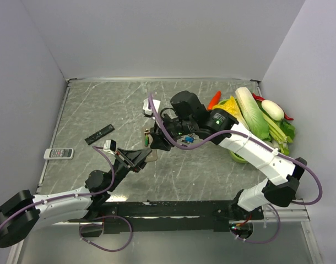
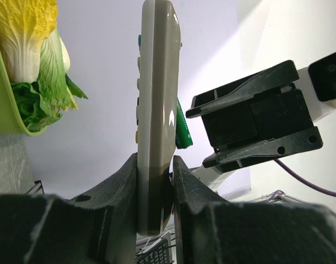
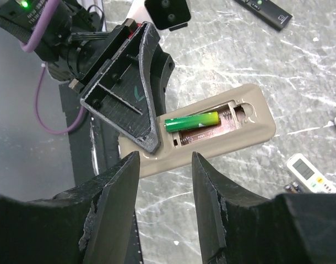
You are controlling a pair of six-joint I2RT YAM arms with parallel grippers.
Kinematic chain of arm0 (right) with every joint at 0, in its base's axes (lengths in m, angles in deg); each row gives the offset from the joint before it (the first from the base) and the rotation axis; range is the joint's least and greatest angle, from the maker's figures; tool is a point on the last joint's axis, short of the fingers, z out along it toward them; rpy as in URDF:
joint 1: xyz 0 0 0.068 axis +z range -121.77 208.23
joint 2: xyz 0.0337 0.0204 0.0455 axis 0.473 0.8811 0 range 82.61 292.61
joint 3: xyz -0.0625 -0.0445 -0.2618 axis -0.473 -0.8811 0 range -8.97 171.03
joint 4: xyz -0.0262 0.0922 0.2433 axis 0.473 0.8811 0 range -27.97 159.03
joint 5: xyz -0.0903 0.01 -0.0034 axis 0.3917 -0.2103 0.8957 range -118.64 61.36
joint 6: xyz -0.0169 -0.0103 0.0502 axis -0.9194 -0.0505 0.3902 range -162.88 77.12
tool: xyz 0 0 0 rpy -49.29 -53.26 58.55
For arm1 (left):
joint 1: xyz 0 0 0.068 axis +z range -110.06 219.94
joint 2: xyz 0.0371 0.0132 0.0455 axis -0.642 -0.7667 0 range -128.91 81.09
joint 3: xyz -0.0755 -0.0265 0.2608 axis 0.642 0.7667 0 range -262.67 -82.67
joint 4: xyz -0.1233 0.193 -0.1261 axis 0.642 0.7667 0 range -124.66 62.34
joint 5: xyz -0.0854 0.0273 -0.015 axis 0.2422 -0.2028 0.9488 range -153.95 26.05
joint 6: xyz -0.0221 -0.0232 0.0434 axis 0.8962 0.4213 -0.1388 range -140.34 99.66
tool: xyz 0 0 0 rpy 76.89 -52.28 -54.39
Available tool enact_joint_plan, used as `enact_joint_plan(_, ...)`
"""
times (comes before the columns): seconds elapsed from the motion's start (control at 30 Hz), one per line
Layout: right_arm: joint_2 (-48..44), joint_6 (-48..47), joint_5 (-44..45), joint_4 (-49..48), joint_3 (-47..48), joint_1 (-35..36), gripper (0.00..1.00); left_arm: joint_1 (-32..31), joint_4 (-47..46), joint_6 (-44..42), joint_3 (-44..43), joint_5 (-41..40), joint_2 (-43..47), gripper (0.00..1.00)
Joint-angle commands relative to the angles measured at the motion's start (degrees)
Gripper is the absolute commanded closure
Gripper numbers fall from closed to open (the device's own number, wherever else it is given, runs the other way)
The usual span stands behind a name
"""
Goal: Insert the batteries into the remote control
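Remote control [image 2: 156, 110] between left pincer [image 2: 155, 181] fingers

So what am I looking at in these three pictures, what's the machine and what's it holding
Two robot arms are bolted to a table's near edge. One picture looks down from above; the other two come from cameras on each wrist. The left gripper has its jaws clamped on a beige remote control, back cover off. A green battery sits in its open bay. The right gripper hovers just above, jaws apart, holding nothing. On the table lie a black remote, a small white remote and a pile of toy vegetables.
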Motion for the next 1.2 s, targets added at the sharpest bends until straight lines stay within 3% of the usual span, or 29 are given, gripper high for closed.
enact_joint_plan(0.0, 2.7, -3.2, 0.0, -1.7, 3.4, 1.1, 0.49, -0.1, 0.1, 1.2, 4.2, -0.4, 1.6, 0.99)
enact_joint_plan(0.5, 6.6, -3.4, 4.3, -3.3, 4.5, 2.1, 0.46, -0.1, 0.6, 1.0, 4.6, -0.5, 2.4, 0.99)
enact_joint_plan(0.7, 7.2, -3.8, 5.6, -2.9, 3.9, 2.1, 0.51, -0.1, 1.3, 0.6, 4.7, -0.7, 3.7, 0.99)
enact_joint_plan(0.93, 7.6, -3.8, 4.0, -2.4, 2.3, 2.1, 0.63, -0.1, 2.2, 0.2, 4.6, -0.8, 4.9, 0.99)
enact_joint_plan(1.17, 8.5, -4.0, 2.3, -1.7, 1.9, 2.1, 0.66, -0.1, 2.0, -0.3, 4.5, -0.5, 5.2, 0.99)
